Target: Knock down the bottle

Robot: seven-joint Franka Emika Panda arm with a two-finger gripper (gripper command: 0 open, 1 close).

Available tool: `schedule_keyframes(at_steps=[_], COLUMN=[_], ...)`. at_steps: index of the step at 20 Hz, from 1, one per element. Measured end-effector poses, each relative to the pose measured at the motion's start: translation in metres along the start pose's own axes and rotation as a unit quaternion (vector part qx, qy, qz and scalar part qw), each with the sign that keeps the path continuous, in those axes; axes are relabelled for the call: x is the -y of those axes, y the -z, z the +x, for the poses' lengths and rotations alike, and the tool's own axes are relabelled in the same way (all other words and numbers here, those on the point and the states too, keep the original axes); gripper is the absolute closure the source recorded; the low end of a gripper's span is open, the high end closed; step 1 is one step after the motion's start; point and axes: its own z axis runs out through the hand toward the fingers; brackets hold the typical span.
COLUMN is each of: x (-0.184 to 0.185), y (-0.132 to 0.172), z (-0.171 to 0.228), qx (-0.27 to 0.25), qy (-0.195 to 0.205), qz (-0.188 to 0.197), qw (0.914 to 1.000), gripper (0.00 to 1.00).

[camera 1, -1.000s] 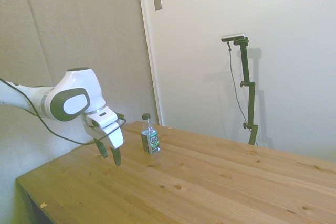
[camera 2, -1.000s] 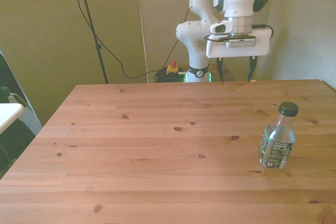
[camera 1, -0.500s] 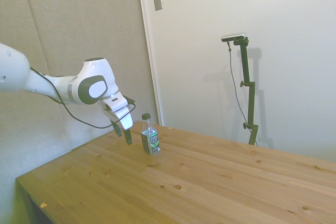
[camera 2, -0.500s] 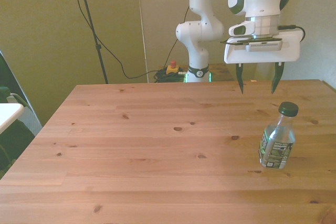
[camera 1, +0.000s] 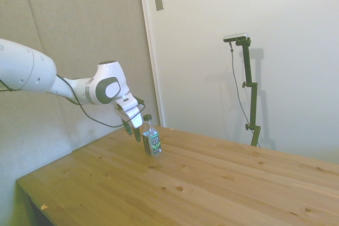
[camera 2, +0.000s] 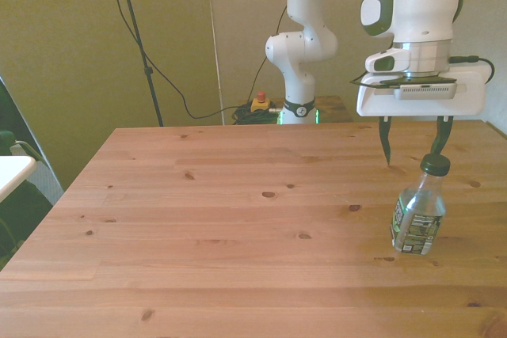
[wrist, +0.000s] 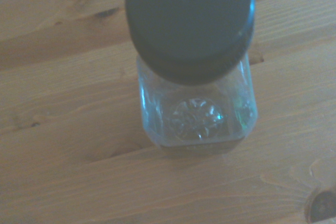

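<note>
With the empty end effector [camera 2: 415, 146] wide open just behind the upright bottle [camera 2: 417, 215], its fingers could straddle the cap [camera 2: 434, 165] and miss.

Clear bottle [camera 2: 417, 213] with dark cap [camera 2: 434, 165] and green, white and dark label [camera 1: 153, 142]. White arm [camera 1: 32, 75] with grey joint patches. Pale knotty wooden tabletop [camera 2: 238, 227], streaked grain.
</note>
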Motion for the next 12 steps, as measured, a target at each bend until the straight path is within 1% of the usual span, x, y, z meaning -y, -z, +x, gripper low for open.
schedule_keyframes(at_steps=[6,12], x=[0.012,0.018], y=[0.011,0.006], z=[0.000,0.006], qx=[0.003,-0.001], qy=[-0.006,-0.011], qz=[-0.009,-0.009], qw=[0.9999,0.9999], gripper=[1.00,1.00])
